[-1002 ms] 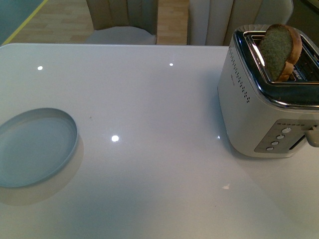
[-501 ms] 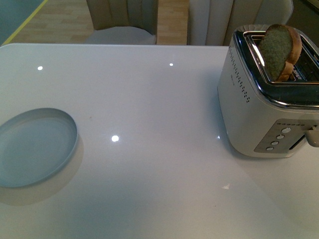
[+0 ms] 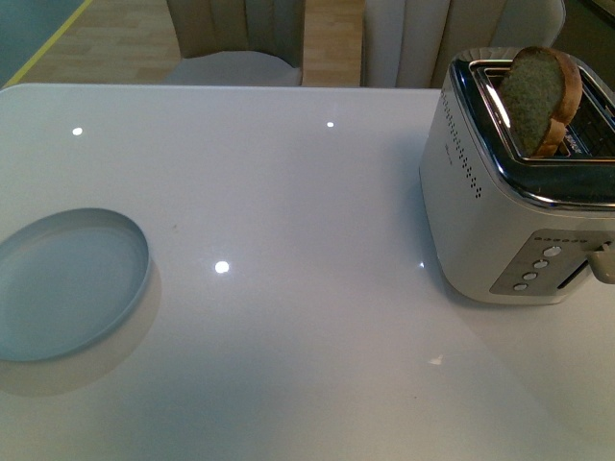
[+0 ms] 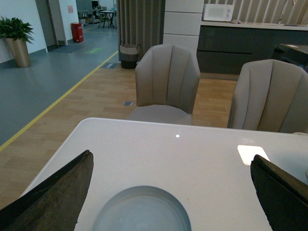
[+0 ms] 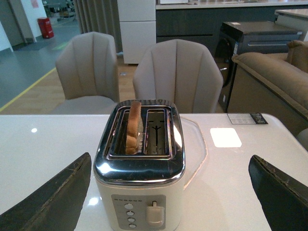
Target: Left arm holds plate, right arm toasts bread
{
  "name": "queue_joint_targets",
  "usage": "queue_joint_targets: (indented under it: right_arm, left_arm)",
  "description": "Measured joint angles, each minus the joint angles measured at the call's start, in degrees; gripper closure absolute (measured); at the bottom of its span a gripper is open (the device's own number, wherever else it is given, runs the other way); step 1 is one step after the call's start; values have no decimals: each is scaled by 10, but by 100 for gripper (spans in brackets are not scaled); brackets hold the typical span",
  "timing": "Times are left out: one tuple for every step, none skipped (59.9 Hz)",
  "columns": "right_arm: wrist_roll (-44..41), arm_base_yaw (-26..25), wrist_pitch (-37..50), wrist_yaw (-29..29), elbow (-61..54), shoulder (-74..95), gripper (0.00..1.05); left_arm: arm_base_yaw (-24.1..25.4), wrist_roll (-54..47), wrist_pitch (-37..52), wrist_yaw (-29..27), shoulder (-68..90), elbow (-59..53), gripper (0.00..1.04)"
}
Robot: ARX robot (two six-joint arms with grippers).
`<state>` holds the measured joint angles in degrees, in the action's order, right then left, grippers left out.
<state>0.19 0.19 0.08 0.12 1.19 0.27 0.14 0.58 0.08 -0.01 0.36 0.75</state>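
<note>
Brown bread [image 3: 543, 99] stands upright in toaster [image 3: 500, 221] slot, soft, crumbly, pinch its exposed top lightly; plate [image 3: 67, 283] empty on table [image 3: 288, 192]; left gripper [image 4: 171, 192] and right gripper [image 5: 168, 192] wide open, holding nothing

The toaster [image 3: 524, 182] hides the bread's [image 3: 541, 99] lower half.

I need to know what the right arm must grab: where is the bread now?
The bread stands upright in one slot of the toaster, sticking out the top, at the table's right side in the front view, far from the plate.
</note>
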Motion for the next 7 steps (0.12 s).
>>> queue_joint_targets:
  right_arm:
    - [0, 0, 0, 0, 0, 0, 9]
    - [0, 0, 0, 0, 0, 0, 9]
    - [0, 0, 0, 0, 0, 0, 9]
    - [0, 0, 0, 0, 0, 0, 9]
    - [0, 0, 0, 0, 0, 0, 9]
    - [0, 0, 0, 0, 0, 0, 9]
    - [0, 0, 0, 0, 0, 0, 9]
  left_arm:
    - [0, 0, 0, 0, 0, 0, 7]
    - [0, 0, 0, 0, 0, 0, 7]
    - [0, 0, 0, 0, 0, 0, 7]
    - [0, 0, 0, 0, 0, 0, 7]
    - [0, 0, 0, 0, 0, 0, 7]
    - [0, 0, 0, 0, 0, 0, 7]
    - [0, 0, 0, 0, 0, 0, 7]
